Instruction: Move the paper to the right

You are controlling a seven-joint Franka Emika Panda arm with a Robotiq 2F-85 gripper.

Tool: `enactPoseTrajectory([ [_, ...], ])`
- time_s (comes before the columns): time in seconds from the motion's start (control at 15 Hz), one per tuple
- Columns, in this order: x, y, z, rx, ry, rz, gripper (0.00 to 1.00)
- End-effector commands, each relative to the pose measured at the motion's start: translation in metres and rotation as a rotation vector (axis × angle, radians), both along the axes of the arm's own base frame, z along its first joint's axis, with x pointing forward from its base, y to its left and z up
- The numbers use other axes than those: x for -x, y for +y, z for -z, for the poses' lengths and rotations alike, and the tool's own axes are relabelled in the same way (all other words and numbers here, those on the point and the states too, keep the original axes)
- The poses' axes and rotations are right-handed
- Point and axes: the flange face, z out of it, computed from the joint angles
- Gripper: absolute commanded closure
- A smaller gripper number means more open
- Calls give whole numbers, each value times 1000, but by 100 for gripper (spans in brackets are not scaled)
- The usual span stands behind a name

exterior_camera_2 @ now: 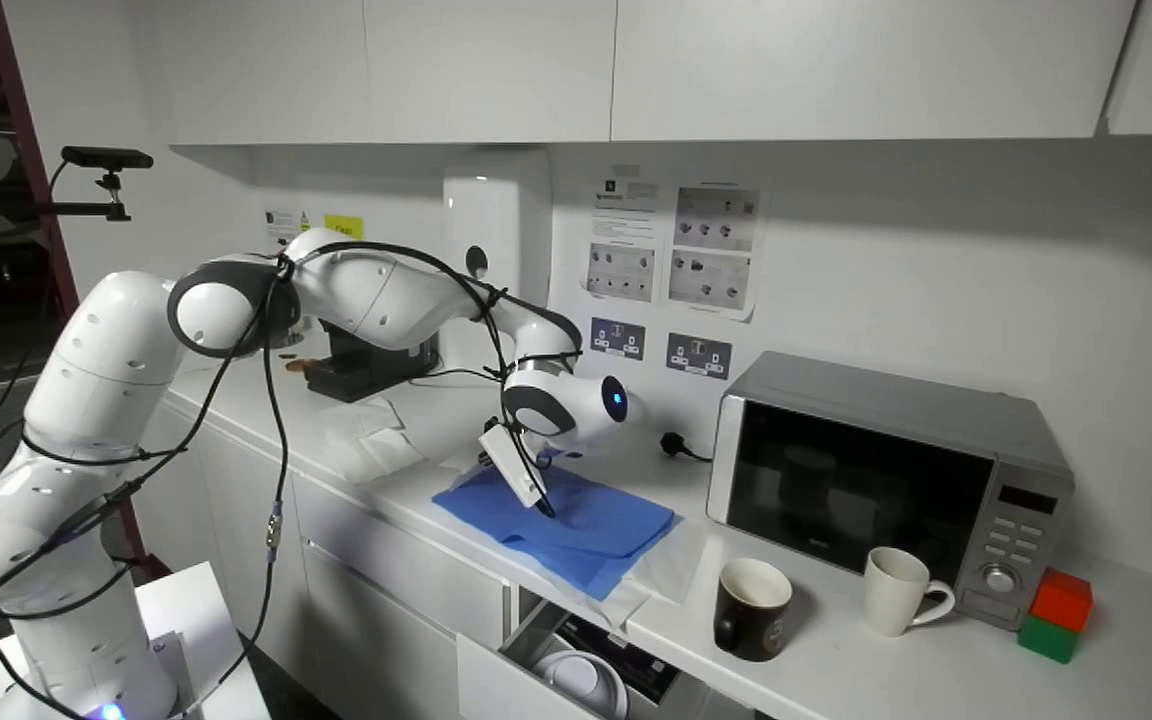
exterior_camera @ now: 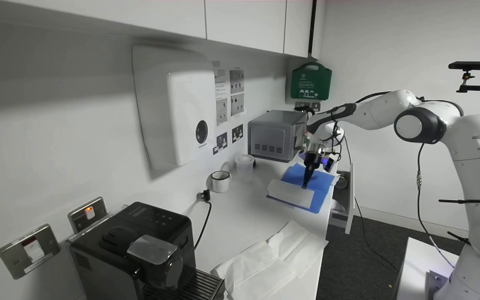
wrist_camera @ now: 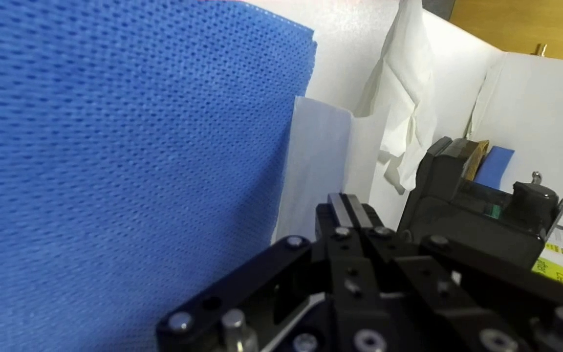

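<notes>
Fully closed hand (wrist_camera: pixel 348 208) over paper (exterior_camera: pixel 291 193)

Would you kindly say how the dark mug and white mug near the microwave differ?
The dark mug is dark outside and pale inside, while the white mug is pale inside and out. In an exterior view, the dark mug's handle shows leftward, the white mug's rightward. The white mug stands closer to the microwave than the dark mug. Both stand upright on the counter.

Creased white paper (exterior_camera: pixel 273 262) and blue sheeting (exterior_camera_2: pixel 616 518) lie on a white counter (exterior_camera: pixel 236 223) alongside a coffee machine (exterior_camera: pixel 133 239), microwave (exterior_camera_2: pixel 856 480), dark mug (exterior_camera_2: pixel 751 615), white mug (exterior_camera_2: pixel 892 592), black-rimmed cup (exterior_camera: pixel 221 184), tub (exterior_camera: pixel 245 166) and green block (exterior_camera_2: pixel 1048 641).
</notes>
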Motion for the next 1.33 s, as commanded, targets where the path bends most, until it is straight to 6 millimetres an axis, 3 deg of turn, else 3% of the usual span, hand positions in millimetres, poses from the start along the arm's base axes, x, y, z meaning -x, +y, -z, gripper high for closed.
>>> enactPoseTrajectory([
  [0.0, -4, -7, -5, 7, 0, 40, 100],
  [1.27, -2, -39, 4, 110, 9, 154, 100],
])
